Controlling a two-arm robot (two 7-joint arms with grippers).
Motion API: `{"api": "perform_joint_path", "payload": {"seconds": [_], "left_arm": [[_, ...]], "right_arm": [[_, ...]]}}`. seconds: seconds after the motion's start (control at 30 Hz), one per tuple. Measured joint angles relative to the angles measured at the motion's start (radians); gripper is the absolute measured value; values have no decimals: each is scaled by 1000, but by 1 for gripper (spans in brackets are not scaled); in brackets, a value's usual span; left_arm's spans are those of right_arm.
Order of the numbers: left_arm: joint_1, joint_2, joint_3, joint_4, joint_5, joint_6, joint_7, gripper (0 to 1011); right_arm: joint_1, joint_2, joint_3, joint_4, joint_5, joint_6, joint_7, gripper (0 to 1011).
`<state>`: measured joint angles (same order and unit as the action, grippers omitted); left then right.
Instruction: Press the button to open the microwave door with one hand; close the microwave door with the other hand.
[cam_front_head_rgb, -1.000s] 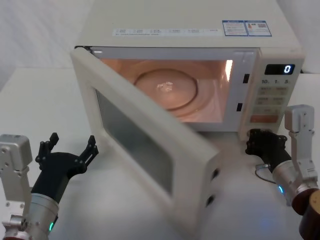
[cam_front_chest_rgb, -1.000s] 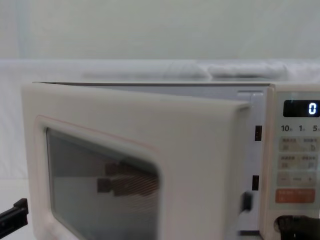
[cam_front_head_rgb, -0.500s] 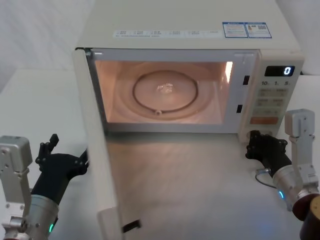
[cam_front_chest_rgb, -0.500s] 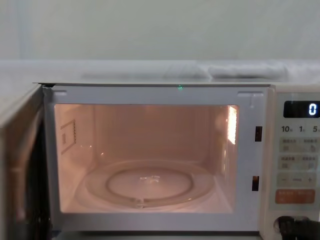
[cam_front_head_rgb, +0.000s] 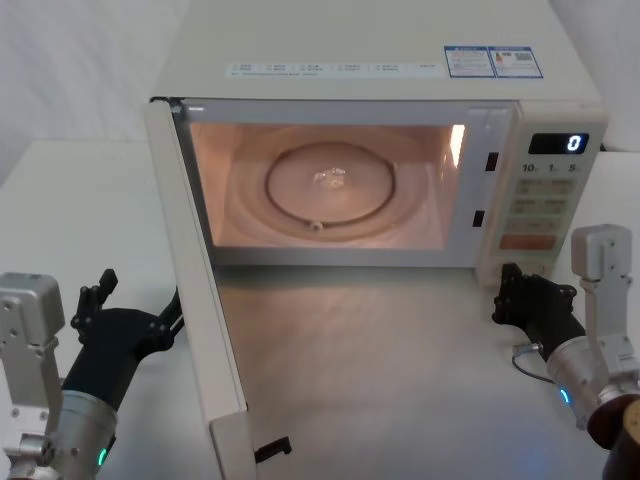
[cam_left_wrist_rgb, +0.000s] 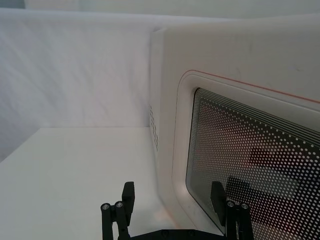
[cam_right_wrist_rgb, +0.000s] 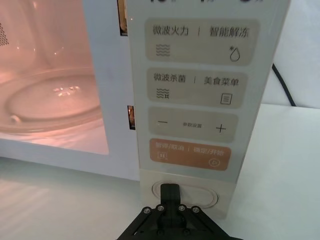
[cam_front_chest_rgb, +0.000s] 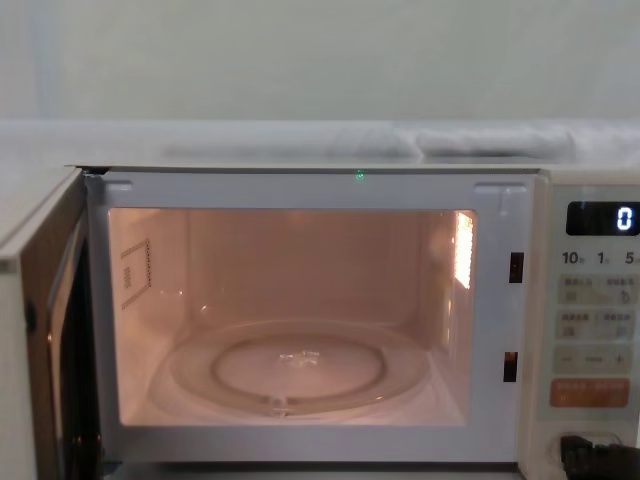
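Note:
The microwave door (cam_front_head_rgb: 200, 320) stands wide open, swung out to the left and seen edge-on; its dark dotted window (cam_left_wrist_rgb: 250, 165) faces my left gripper. That left gripper (cam_front_head_rgb: 133, 312) (cam_left_wrist_rgb: 172, 197) is open, low at the left, close beside the door's outer face, one finger (cam_left_wrist_rgb: 217, 196) in front of the glass. The button (cam_right_wrist_rgb: 204, 195), a cream oval at the foot of the control panel, lies straight ahead of my right gripper (cam_right_wrist_rgb: 170, 192) (cam_front_head_rgb: 512, 288), which is shut with its tip over the button's left part. Whether it touches the button I cannot tell.
The lit oven cavity holds a glass turntable (cam_front_head_rgb: 330, 188). Above the button sit an orange key (cam_right_wrist_rgb: 190, 154) and cream keys, and the display (cam_front_head_rgb: 573, 143) reads 0. White table (cam_front_head_rgb: 70, 200) stretches left of the door. A black cable (cam_right_wrist_rgb: 282, 85) runs behind the oven's right side.
The door swung from half open to fully open at the left, uncovering the cavity. My right gripper drew back slightly from the panel. The left gripper stayed in place.

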<state>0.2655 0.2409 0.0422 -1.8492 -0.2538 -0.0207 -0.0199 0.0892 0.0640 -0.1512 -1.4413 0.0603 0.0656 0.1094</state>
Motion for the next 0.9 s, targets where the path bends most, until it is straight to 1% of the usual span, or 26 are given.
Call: {"api": "perform_joint_path", "payload": {"seconds": [0.2, 0.27, 0.47, 0.57, 0.77, 0.9], "left_arm": [[0, 0, 0, 0, 0, 0, 0, 1001], [0, 0, 0, 0, 0, 0, 0, 1001], [0, 0, 0, 0, 0, 0, 0, 1001], [0, 0, 0, 0, 0, 0, 0, 1001], [0, 0, 0, 0, 0, 0, 0, 1001], [0, 0, 0, 0, 0, 0, 0, 1001]], "right_arm": [[-24, 3, 2, -38, 1, 7, 0, 0], [-43, 6, 4, -68, 3, 13, 0, 0], [-78, 13, 9, -124, 7, 25, 0, 0], [-109, 19, 16, -171, 10, 31, 0, 0], [-153, 30, 32, -240, 12, 35, -4, 0], [-171, 39, 43, -268, 14, 33, -4, 0]]}}
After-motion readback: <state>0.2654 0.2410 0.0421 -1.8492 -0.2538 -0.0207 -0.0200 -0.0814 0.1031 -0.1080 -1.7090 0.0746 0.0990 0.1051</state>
